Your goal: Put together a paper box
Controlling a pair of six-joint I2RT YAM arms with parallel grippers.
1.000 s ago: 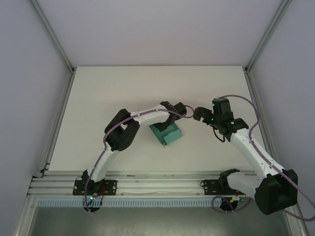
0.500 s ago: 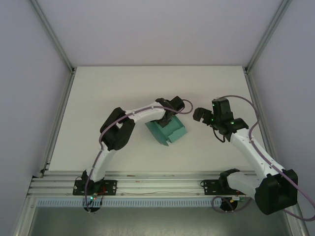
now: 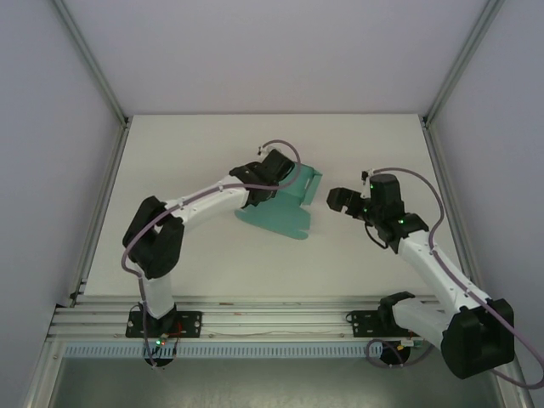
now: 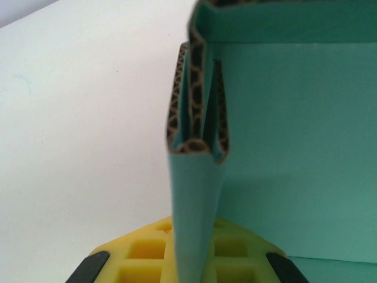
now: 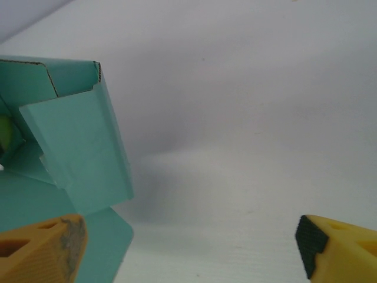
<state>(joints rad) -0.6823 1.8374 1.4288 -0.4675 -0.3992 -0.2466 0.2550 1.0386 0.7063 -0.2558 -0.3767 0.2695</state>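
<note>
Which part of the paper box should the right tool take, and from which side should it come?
Probably the free end flap of the paper box, from the right: it is thin, faces the open right tool, and the left tool pinches the folded wall.

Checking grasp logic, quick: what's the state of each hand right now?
Left hand: closed on a folded wall of the paper box.
Right hand: open, holding nothing.
</note>
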